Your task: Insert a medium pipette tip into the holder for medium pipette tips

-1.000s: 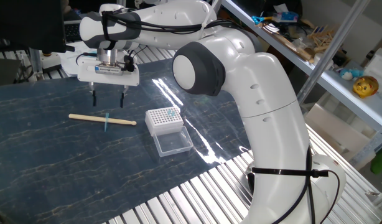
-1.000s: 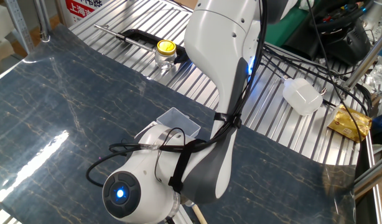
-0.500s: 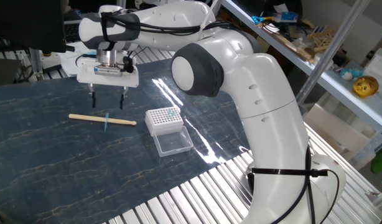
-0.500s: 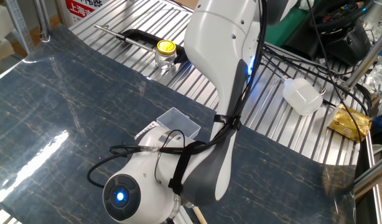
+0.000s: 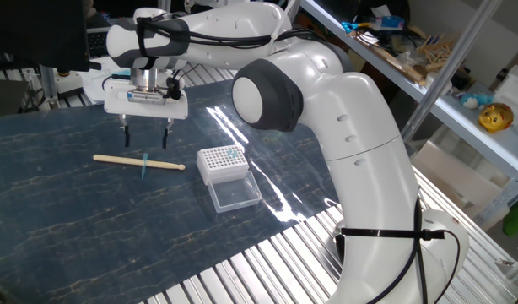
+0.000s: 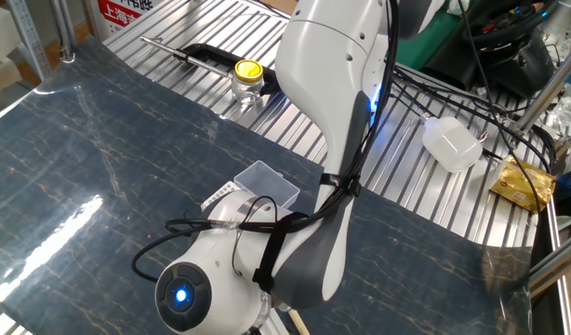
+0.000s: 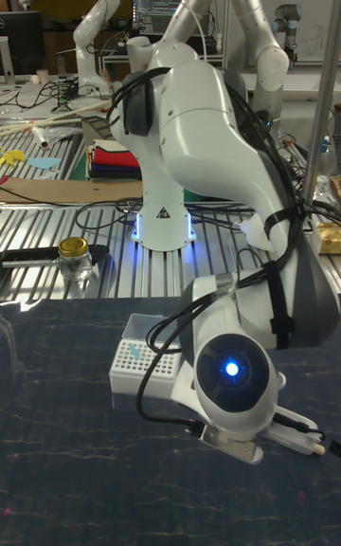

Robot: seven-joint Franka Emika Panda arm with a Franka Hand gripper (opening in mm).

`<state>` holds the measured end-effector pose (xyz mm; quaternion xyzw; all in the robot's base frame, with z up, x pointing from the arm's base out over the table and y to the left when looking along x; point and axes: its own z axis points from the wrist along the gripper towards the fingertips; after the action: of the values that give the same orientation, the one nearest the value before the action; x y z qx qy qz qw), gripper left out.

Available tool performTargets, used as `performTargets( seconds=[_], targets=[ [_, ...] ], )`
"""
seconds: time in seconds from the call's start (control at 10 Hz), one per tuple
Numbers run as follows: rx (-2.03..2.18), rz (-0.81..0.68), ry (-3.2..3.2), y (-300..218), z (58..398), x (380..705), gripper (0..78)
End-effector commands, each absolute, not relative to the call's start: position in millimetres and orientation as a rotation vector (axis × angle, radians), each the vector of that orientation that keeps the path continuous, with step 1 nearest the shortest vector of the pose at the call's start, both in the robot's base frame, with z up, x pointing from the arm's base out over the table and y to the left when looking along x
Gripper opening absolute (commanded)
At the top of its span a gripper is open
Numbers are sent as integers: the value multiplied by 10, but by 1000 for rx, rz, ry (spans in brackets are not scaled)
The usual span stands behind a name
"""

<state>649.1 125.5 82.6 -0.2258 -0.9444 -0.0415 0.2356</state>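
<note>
While the gripper (image 5: 146,135) hangs above the worktop (image 5: 65,211) with its jaws parted and empty, the step in hand is judged to be the approach for pickup.

Item: medium pipette tip (image 5: 146,165). Thin blue-teal cone lying flat on the worktop, crossing the wooden stick (image 5: 138,161) about midway, apparently resting on or against it. Position: just below and slightly ahead of the jaws, in one fixed view. Hidden by the arm in the other two views.

Item: holder (image 5: 223,162). White rack, grid of holes on top, clear lid (image 5: 234,193) swung open and lying flat beside it. A few blue tips appear seated at one corner; most holes look vacant. Near the tip, to its right in one fixed view.

Handling notes (judgement):
- Centre the jaws over the tip before descending; the two fingers should straddle the cone across its width, not along it.
- Grasp on the part clear of the stick, so the fingers close on plastic alone and do not drag the wood.
- Descend slowly; the cone is slight and likely to roll or flick away if touched on one side first.
- Narrow end must point down for insertion, so the grip should allow reorienting to upright.
- Which end is the narrow one cannot be told at this size.
</note>
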Motion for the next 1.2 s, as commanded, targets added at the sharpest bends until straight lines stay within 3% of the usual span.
performTargets(
  seconds=[0.1,1.2],
  targets=[
    [-631,-120,-2587,1301,756,6406,774],
    [-659,-173,-2557,1322,695,6336,774]
  ],
)
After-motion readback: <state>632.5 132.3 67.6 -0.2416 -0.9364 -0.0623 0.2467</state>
